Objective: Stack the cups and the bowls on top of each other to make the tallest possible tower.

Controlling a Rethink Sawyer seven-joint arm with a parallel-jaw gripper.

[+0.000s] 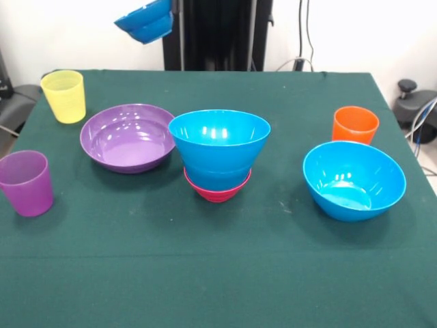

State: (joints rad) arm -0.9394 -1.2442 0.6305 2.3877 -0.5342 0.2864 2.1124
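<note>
There is just one view. The camera sits in front of the tabletop (205, 273), up a bit high, and looks down across the green cloth to the white wall (355, 27) behind. It is at a middling distance.

Table and backdrop

A dark green cloth (218, 273) covers the table (205, 85) edge to edge. Behind it stands a pale wall (369, 34) with thin cables (305, 34) hanging down. Dark equipment with a knob and cables sits at the right edge, and dark gear (10, 102) at the left.
</note>
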